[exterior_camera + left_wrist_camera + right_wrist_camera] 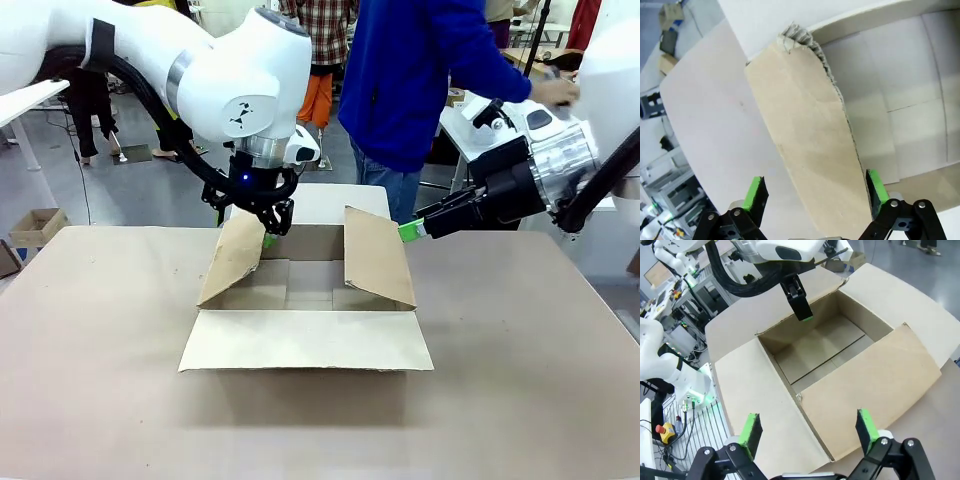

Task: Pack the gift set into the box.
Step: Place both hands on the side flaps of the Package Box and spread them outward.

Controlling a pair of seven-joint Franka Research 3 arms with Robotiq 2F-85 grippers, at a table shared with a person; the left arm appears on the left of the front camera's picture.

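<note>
The box [300, 345] stands open in the middle of the table, its front flap lying flat and its inside bare [825, 347]. The left flap [232, 262] tilts up. My left gripper [268, 235] is open at that flap's far top corner, and the flap [810, 150] runs between its spread fingers [756, 192]. The right flap [378, 258] also stands tilted. My right gripper [410, 232] hovers open just outside its far corner, looking down over the flap [870, 385] into the box. The left gripper [802, 310] also appears across the box. The gift set is out of view.
A person in a blue top [410, 80] stands behind the table at the far side. The brown table [100, 380] has free room around the box. A small carton [35, 225] sits on the floor at far left.
</note>
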